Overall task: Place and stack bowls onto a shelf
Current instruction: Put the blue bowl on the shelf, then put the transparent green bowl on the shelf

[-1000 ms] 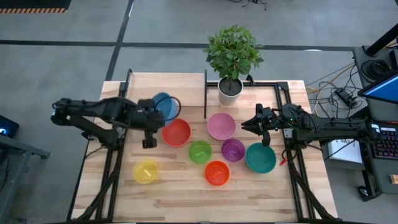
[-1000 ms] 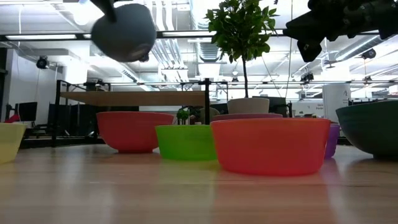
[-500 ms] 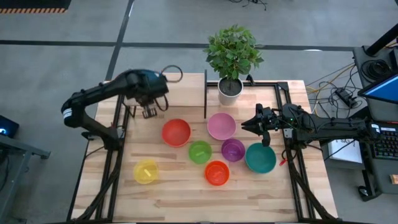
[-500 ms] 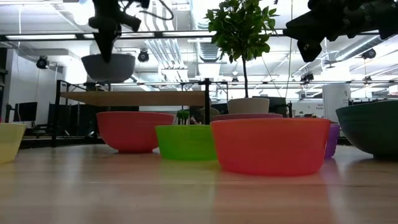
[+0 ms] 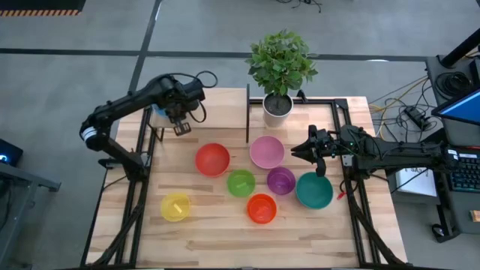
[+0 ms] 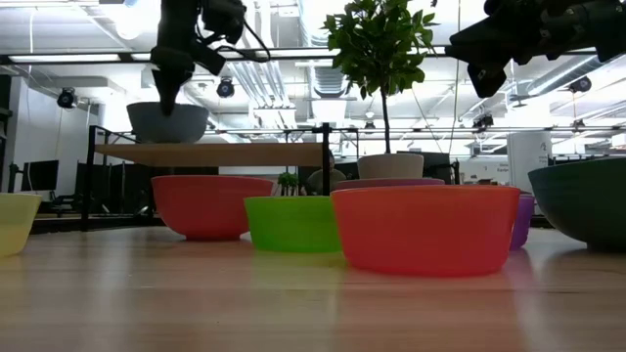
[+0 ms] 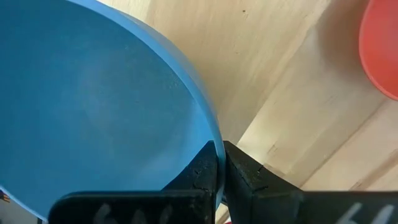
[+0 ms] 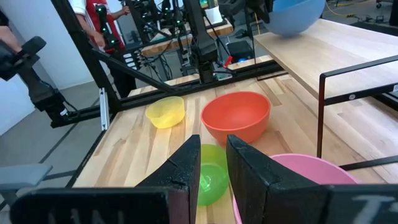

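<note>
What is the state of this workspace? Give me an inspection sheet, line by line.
Surface: wooden table, no spills seen.
Job's things: blue bowl at the shelf top, contact unclear; red, pink, green, purple, teal, orange and yellow bowls on the table.
Clutter: potted plant beside the shelf's divider.
Grippers: left gripper shut on the blue bowl's rim; right gripper open, empty, beside the pink bowl.
Cables: loose cables on the floor at right.
Surroundings: keyboard at right.
</note>
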Controlling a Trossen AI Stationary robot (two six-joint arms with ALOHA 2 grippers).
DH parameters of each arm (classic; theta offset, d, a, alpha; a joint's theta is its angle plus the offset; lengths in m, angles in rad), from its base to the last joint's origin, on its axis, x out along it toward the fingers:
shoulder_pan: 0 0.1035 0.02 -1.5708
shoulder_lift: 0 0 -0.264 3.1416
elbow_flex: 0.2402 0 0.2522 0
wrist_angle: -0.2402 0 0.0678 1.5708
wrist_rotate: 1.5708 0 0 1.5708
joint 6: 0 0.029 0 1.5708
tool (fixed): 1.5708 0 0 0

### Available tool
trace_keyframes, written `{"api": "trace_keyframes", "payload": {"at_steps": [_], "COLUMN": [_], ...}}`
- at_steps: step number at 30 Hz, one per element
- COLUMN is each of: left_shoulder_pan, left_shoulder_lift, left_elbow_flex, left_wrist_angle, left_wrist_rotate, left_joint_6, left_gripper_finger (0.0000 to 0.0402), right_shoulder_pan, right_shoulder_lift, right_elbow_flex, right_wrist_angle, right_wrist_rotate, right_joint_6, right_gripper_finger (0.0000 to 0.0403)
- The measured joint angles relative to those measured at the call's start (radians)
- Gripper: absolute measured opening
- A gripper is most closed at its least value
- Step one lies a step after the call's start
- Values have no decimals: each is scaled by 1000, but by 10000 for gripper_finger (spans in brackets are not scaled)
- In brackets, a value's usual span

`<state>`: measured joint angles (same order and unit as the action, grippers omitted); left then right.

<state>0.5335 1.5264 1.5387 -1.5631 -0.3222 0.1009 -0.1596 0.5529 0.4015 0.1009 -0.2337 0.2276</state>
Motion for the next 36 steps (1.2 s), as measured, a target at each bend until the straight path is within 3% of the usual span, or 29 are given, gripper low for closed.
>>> {"api": "trace_keyframes", "payload": {"at_steps": [13,36], "left_shoulder_pan": [0,0], "left_shoulder_lift": [21,12], "left_elbow_flex": [-1,-2], "left_wrist_angle": [1,-7], "left_wrist_rotate": [-1,-1], "left_joint_6": [-8,-3], "left_gripper_finger": [11,180], "right_shoulder_pan": [0,0], "right_shoulder_lift": [0,0], "right_elbow_flex": [0,0], "right_wrist_angle": [0,0], "right_wrist_rotate": [0,-1], "right_joint_6": [0,26], "right_gripper_finger": [68,68]}}
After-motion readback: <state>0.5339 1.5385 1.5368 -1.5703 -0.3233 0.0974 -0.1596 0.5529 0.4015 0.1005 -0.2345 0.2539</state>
